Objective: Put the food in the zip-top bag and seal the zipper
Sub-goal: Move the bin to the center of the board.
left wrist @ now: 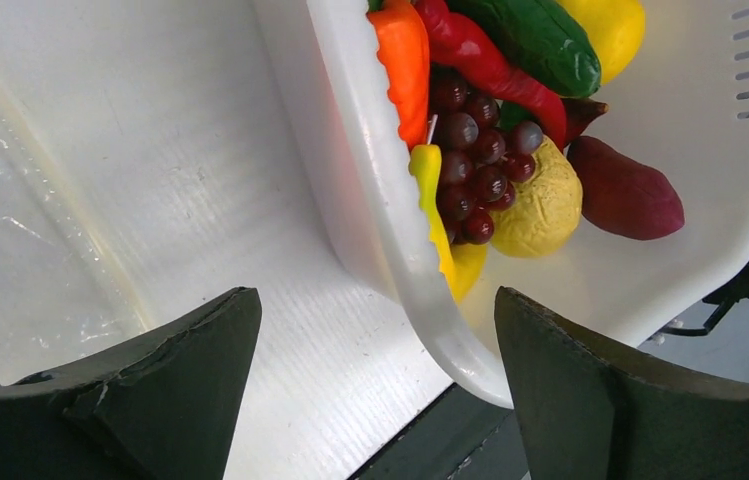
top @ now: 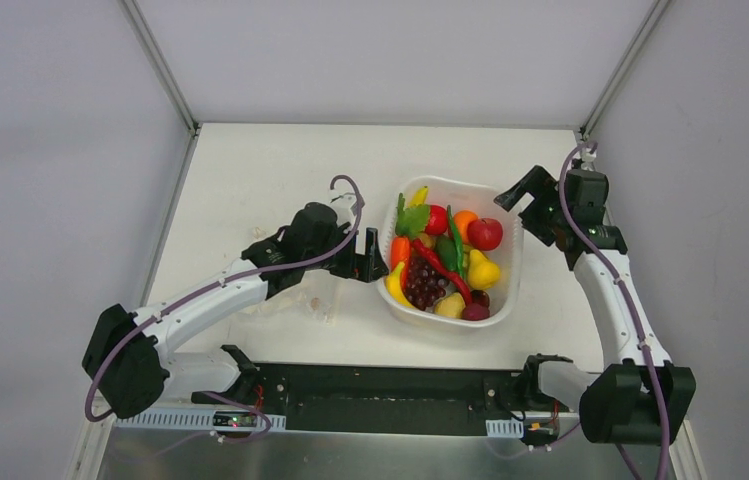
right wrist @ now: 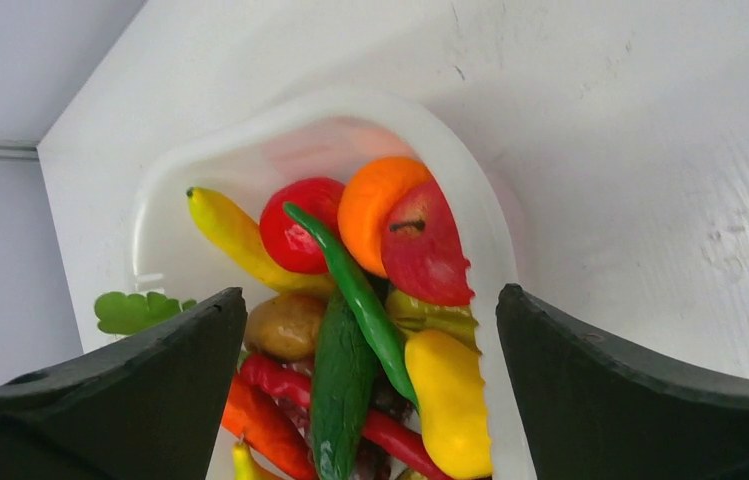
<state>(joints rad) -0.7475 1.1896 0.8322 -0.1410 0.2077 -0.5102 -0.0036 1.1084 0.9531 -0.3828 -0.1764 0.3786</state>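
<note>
On the near left part of the desk [top: 240,180], the zip-top bag [top: 302,302] is lying flat under the left arm, pretty hard to make out since it's clear. Just past it, the left end effector [top: 374,258] is sitting with its fingers spread wide and gripping nothing, right up against the left wall of the white basket [top: 460,183]. All the food [top: 445,262] is piling up inside that basket to the right of the bag: grapes [top: 426,283], a red chili, a cucumber, an apple [top: 485,233], a banana and so on. At the far right corner of the basket, the right end effector [top: 521,205] is hovering wide open, also holding nothing.
</note>
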